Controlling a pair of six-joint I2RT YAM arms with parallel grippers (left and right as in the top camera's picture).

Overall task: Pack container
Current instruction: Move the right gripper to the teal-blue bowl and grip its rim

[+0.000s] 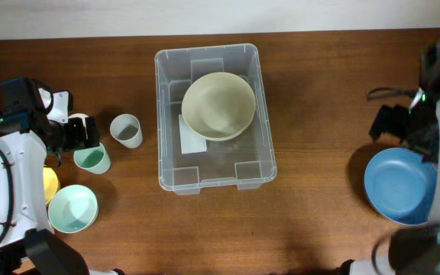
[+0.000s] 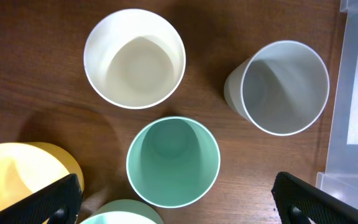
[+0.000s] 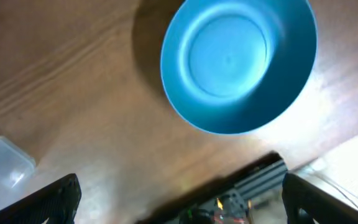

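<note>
When you look down from above, you see the container [image 1: 254, 164] in the middle of the brown table [image 1: 319, 229]. It is clear, so you can see right through it. A big cream bowl [image 1: 218, 105] sits inside it, up toward the far end, and a white label [image 1: 191, 136] shows just beside that bowl. Off to the left of the container stand three cups close together: a grey cup [image 2: 284, 87] nearest the container, a white cup [image 2: 134, 58], and a green cup [image 2: 173, 162]. None of them touch each other. Next to them are a yellow bowl [image 2: 23, 171] and a pale mint bowl [image 1: 72, 208], nearer the front edge. Your left gripper [image 2: 182, 199] is over these cups with its jaws spread wide, and it holds nothing. In its wrist view the green cup shows between the two fingers. Over on the right, well apart from the container, a blue bowl [image 3: 238, 62] sits upright on the table. Your right gripper [image 3: 185, 205] is near that bowl, not touching it, and its jaws are spread wide too, with nothing between them
</note>
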